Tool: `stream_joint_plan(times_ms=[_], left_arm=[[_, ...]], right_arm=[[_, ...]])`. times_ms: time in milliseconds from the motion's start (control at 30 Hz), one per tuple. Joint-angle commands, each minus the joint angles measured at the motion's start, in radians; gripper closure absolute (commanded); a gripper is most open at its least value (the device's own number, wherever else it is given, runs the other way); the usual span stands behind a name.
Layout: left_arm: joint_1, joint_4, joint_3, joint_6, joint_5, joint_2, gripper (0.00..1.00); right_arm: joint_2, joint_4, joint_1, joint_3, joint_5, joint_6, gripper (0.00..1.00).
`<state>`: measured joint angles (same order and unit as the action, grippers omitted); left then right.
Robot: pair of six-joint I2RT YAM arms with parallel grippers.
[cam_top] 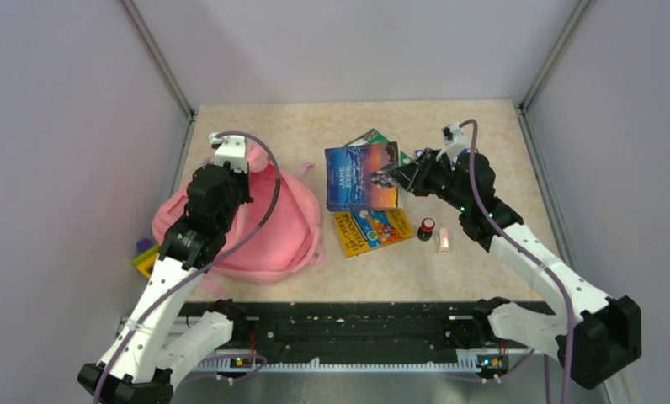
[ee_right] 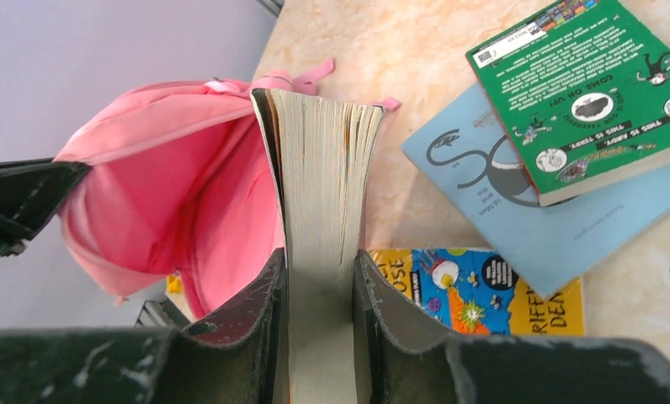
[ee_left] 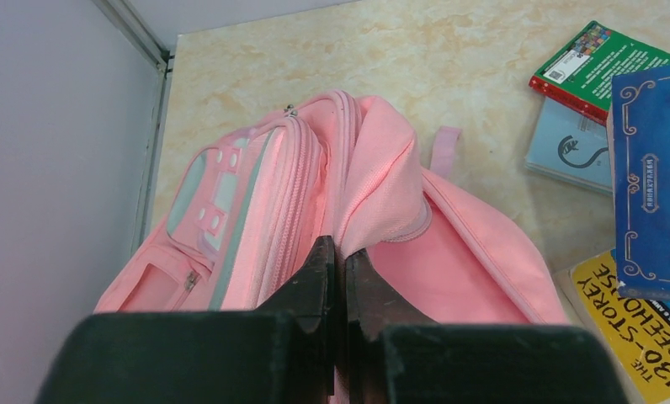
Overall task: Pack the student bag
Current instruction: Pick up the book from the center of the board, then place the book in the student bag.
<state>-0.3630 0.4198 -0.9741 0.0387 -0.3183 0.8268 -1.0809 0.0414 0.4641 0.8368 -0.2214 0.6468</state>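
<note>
Top external view places the student bag [cam_top: 273,227] on the left part of the table [cam_top: 483,126], slumped and soft, its outer side close against the left wall [cam_top: 62,168]. In the left wrist view the left pincer [ee_left: 340,251] is clenched on a fold of pink fabric at the bag's mouth, holding the rim up. The right wrist view shows the opening gaping toward the right arm; pink lining is visible, and nothing can be identified inside. The right pincer [ee_right: 319,257] grasps a blue book [cam_top: 361,177] by one edge, page block upright between its jaws. The book appears lifted off the pile and is not yet in the bag. Judged status: early, with no item seen packed. Outstanding on the table are a green book [ee_right: 584,84] lying on a pale blue book [ee_right: 483,194], a yellow book [cam_top: 369,229] nearer the arms, a small red-capped item [cam_top: 427,227], and a pale pink item [cam_top: 443,244] just beside it. A multicoloured object [cam_top: 146,252] shows partly at the bag's near left edge; its nature cannot be told. Clearance: a strip of bare table lies between the pile and the bag mouth, so the held book's path looks unobstructed. The wall leaves little room to shift the bag leftward.
</note>
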Motion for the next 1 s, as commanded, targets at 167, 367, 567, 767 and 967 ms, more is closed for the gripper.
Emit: stream_joint_plan(times_ms=[167,367,567,767,967], left_arm=[[0.001,-0.158,-0.014,-0.035,0.034,-0.037,1.00],[0.001,-0.164,-0.011,-0.035,0.064,-0.038,1.00],[0.001,-0.178,-0.004,-0.035,0.102,-0.055,1.00],[0.001,-0.184,0.002,-0.035,0.104,-0.064,1.00],[0.001,-0.185,0.002,-0.035,0.109,-0.058,1.00]], right_arm=[[0.152,0.287,0.214,-0.064,0.149,0.238,1.00],[0.029,0.583,0.357,-0.169,0.218,0.432,1.00],[-0.198,0.806,0.401,-0.162,0.218,0.571,1.00],[-0.360,0.957,0.424,-0.096,0.251,0.644,1.00],[-0.493,1.034,0.441,0.002,0.263,0.684,1.00]])
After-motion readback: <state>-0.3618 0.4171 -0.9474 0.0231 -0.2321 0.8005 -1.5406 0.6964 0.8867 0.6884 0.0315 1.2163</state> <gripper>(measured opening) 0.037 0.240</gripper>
